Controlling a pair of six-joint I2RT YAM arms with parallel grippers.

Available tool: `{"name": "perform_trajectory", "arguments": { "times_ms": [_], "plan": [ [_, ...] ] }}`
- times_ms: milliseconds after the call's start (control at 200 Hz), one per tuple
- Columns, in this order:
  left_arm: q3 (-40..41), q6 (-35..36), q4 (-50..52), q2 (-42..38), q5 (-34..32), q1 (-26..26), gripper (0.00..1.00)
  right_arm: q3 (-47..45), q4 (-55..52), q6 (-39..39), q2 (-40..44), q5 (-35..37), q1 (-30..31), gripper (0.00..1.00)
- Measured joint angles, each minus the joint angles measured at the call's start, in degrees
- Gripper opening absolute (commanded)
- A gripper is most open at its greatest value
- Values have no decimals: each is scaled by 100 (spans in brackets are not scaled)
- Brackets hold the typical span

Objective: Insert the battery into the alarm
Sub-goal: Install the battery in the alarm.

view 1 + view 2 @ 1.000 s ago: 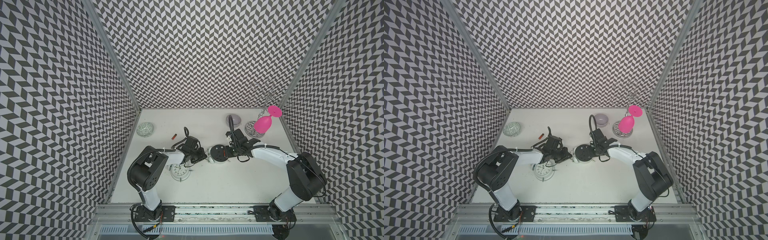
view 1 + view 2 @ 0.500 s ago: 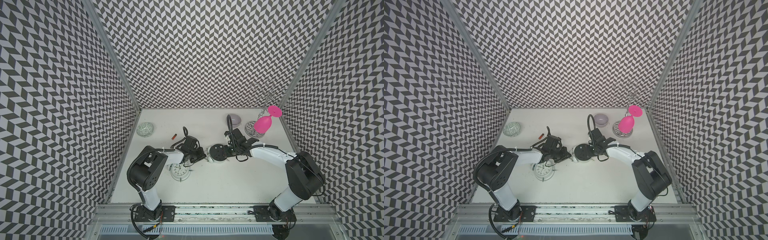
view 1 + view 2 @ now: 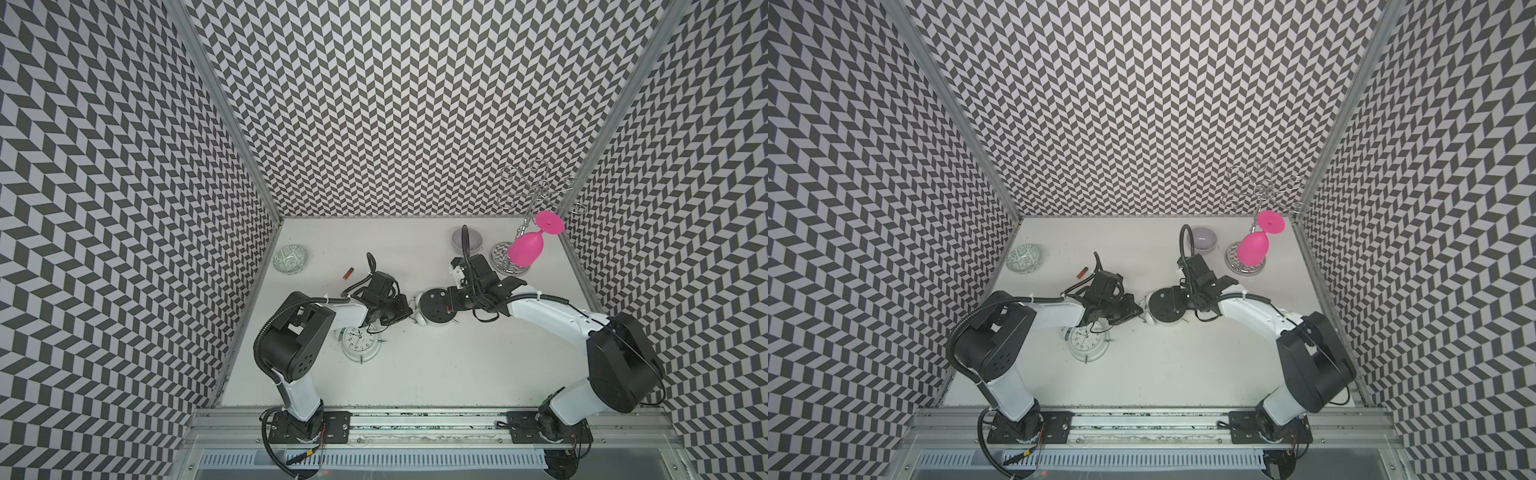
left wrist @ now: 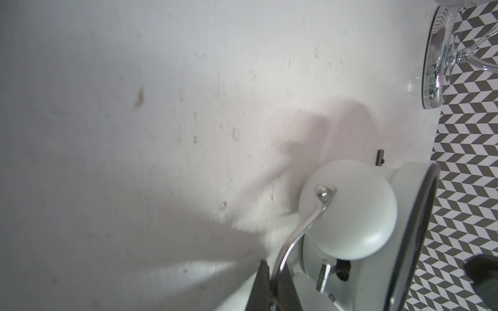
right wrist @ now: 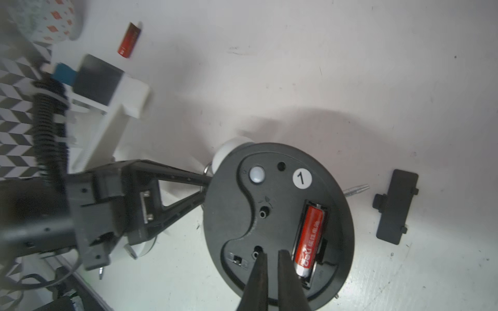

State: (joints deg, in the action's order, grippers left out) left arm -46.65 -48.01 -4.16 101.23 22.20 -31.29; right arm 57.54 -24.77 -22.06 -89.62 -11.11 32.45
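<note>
While the left pincer [image 4: 275,285] clamps the handle [image 4: 307,223] of the alarm [image 5: 231,204], a red battery [image 5: 310,237] lies in its open compartment [image 5: 322,249]. The right pincer [image 5: 272,254] is nearly closed, empty.

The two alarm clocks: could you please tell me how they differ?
The face-down alarm shows its black back, the face-up alarm its white dial. The face-down alarm's open compartment holds a red battery; the face-up alarm's back is hidden. The left gripper holds the face-down alarm's handle; nothing holds the face-up alarm. Both are round and white-cased.
</note>
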Motion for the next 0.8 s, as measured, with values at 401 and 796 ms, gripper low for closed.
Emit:
{"name": "perform_trajectory", "arguments": {
  "times_ms": [401, 796],
  "plan": [
    [2, 17, 15, -4, 20, 90, 0, -448, 177, -90, 527, 415, -389, 32],
    [-4, 160, 151, -153, 149, 354, 51, 103, 72, -37, -678, 1185, -675, 22]
  ]
}}
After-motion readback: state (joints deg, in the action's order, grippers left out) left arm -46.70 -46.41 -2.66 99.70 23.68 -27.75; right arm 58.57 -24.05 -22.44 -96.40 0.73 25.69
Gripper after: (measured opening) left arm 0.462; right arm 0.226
